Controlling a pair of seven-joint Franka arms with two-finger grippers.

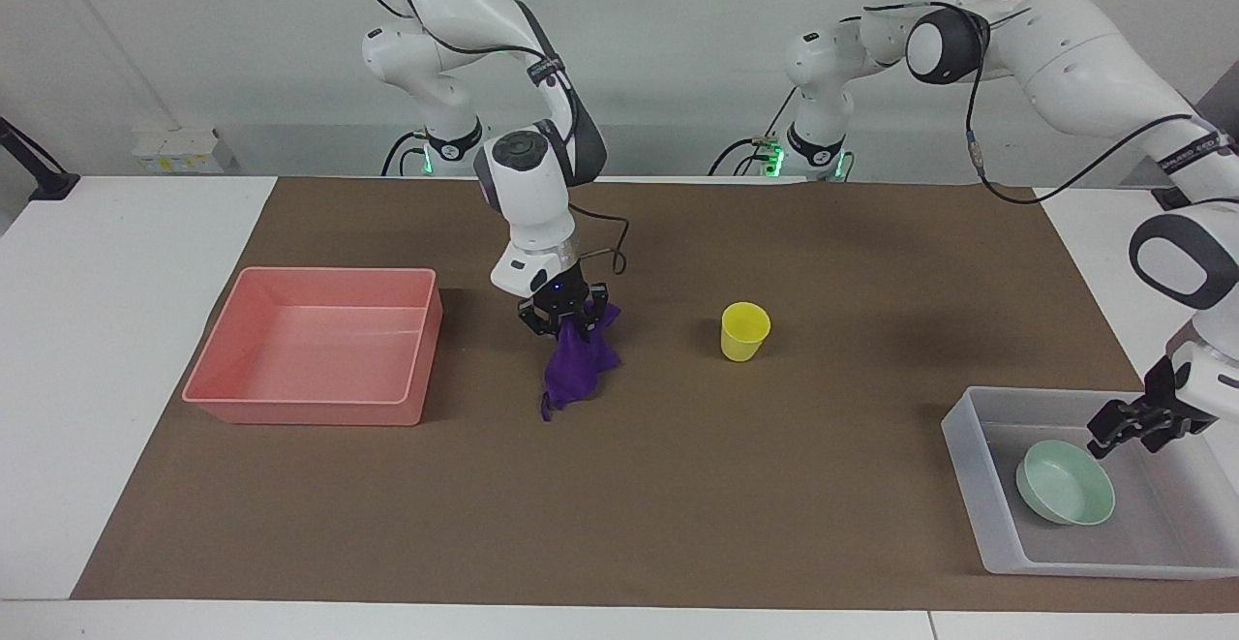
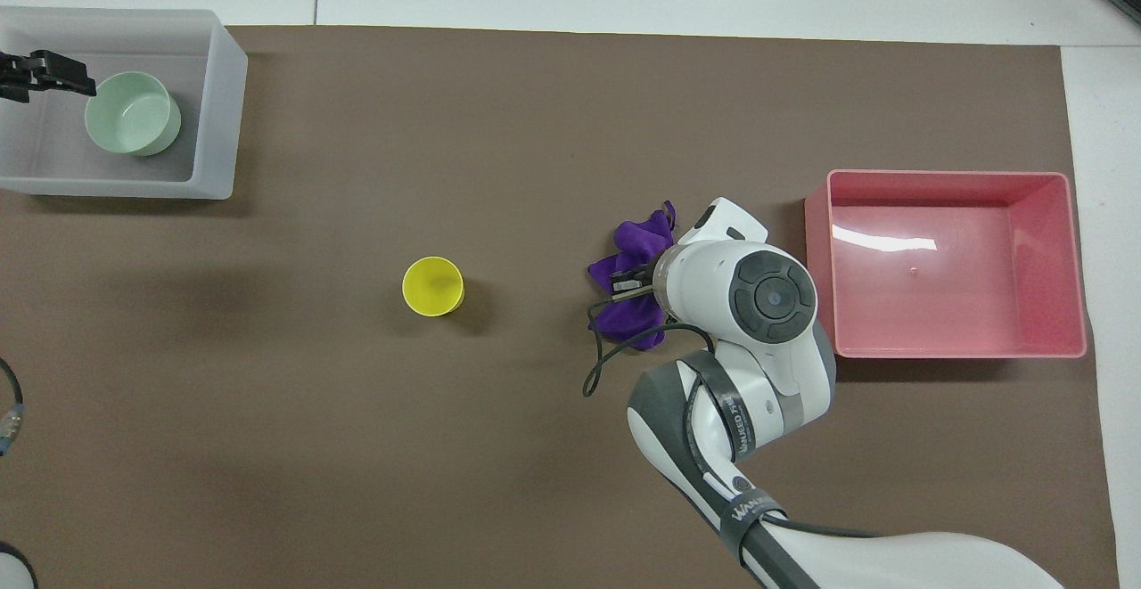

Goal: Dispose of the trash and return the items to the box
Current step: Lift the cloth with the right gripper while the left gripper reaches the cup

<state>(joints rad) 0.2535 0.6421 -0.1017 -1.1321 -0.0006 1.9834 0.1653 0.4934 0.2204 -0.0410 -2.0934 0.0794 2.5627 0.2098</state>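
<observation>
The purple cloth (image 1: 579, 369) lies bunched on the brown mat between the pink bin and the yellow cup (image 1: 744, 331). My right gripper (image 1: 564, 322) is down on its top edge, closing on a fold of it. In the overhead view the cloth (image 2: 638, 243) shows partly under the right gripper (image 2: 629, 282). The mint-green bowl (image 1: 1065, 495) sits inside the translucent tray (image 1: 968, 466) at the left arm's end. My left gripper (image 1: 1123, 430) is open and empty, raised over the tray beside the bowl (image 2: 132, 113). The cup (image 2: 432, 286) stands upright mid-mat.
The pink rectangular bin (image 1: 310, 412) stands empty at the right arm's end, beside the cloth. It also shows in the overhead view (image 2: 954, 353). The brown mat (image 1: 678, 485) covers most of the white table.
</observation>
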